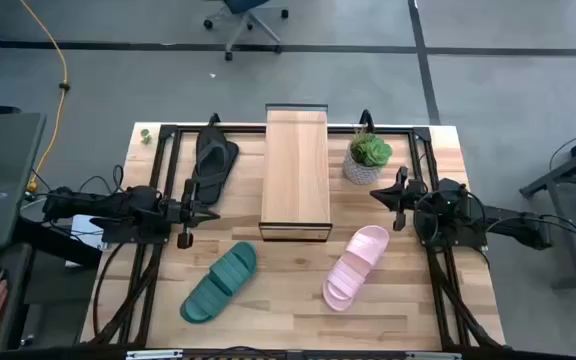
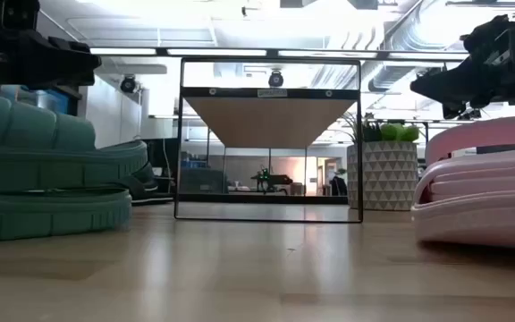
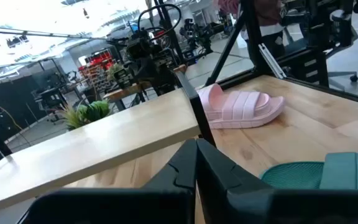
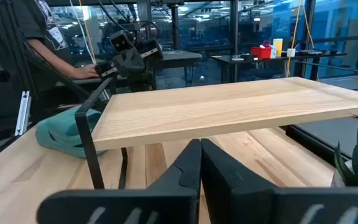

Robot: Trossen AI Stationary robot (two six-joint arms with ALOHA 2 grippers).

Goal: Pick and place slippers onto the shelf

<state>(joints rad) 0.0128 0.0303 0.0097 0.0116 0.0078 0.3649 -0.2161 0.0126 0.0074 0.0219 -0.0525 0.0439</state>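
Three slippers on my table, shelf bare.

Both my grippers, left and right, hang pinched together, holding nothing; black flip-flop, teal slide, pink slide lie around the shelf.

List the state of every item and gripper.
Shelf: upright, top bare.
Pink slide: on the table, right of the shelf.
Green slide: on the table.
Flip-flop: on the table, left of the shelf.
Plant: upright.
Left gripper: shut, empty.
Right gripper: shut, empty.
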